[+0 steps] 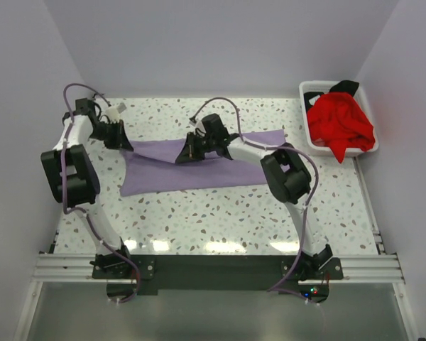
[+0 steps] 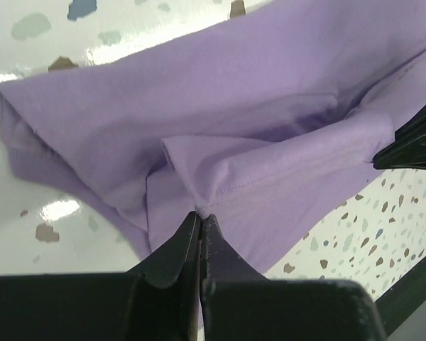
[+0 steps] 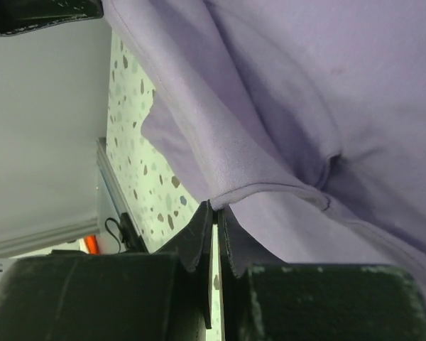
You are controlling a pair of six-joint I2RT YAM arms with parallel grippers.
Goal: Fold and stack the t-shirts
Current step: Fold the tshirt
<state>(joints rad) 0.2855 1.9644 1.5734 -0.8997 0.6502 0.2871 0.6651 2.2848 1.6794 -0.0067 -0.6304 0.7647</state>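
Observation:
The lavender-purple t-shirt [image 1: 199,169] lies in a long strip across the middle of the speckled table. My left gripper [image 1: 127,142] is shut on its far left edge; the left wrist view shows the fingers pinching a stitched hem [image 2: 227,188]. My right gripper [image 1: 181,155] is shut on a fold of the same shirt near its top middle and lifts it a little; the right wrist view shows the hem [image 3: 270,188] pinched at the fingertips. The red t-shirt [image 1: 339,122] is bunched in the white basket [image 1: 309,92], with the black one [image 1: 345,87] behind it.
The basket stands at the table's far right corner. White walls close in the left, back and right sides. The aluminium rail [image 1: 213,266] with both arm bases runs along the near edge.

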